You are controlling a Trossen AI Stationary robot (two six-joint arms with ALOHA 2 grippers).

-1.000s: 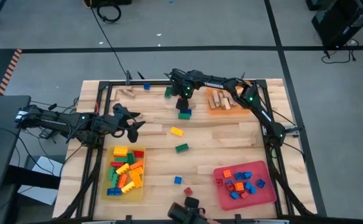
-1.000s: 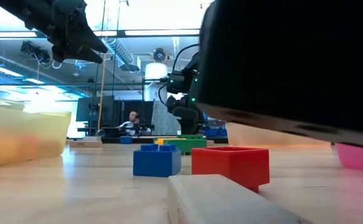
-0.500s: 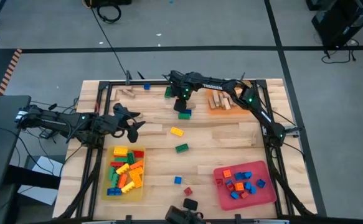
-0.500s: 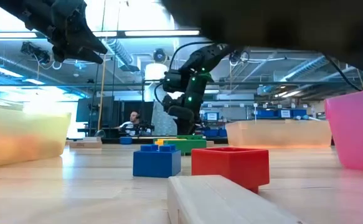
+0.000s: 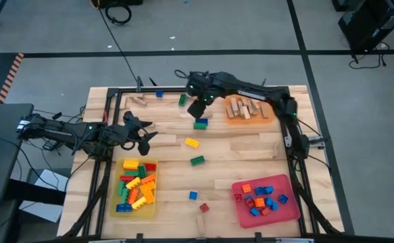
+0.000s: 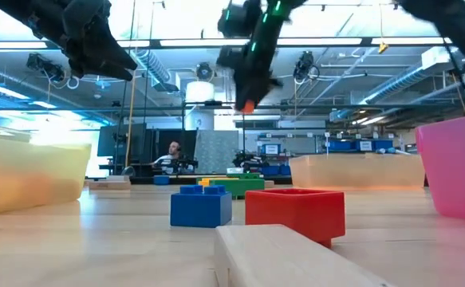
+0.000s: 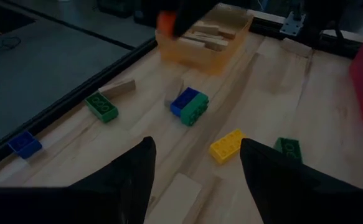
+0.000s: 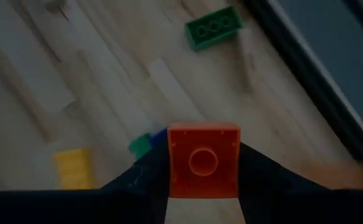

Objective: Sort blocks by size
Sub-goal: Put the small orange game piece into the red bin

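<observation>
My right gripper (image 5: 197,106) hangs high over the table's far middle, shut on a small orange block (image 8: 203,160), which also shows in the low view (image 6: 249,106). Below it a blue-and-green block (image 5: 201,123) lies on the wood. A yellow block (image 5: 192,142) and green blocks (image 5: 197,160) (image 5: 182,100) lie loose nearby. My left gripper (image 5: 142,135) hovers open at the table's left, its fingers (image 7: 137,168) holding nothing. My right gripper pinches the orange block by two opposite sides (image 8: 169,163) between its two fingers. The fingers come steeply from above, slanting down. The block is lifted clear of the table, its face with a round ring turned toward the wrist camera.
A yellow tray (image 5: 149,204) of larger blocks stands at the near left. A red tray (image 5: 288,209) of small blocks is at the near right, and an orange tray (image 5: 232,119) of wooden pieces at the far right. Wooden pieces (image 5: 138,101) lie far left; small blue (image 5: 192,196) and red (image 5: 204,207) blocks lie near the front.
My right gripper has risen from just above the blue-and-green block to well over the table, carrying the orange block clear, and its wrist has rolled. My left gripper stays where it was.
</observation>
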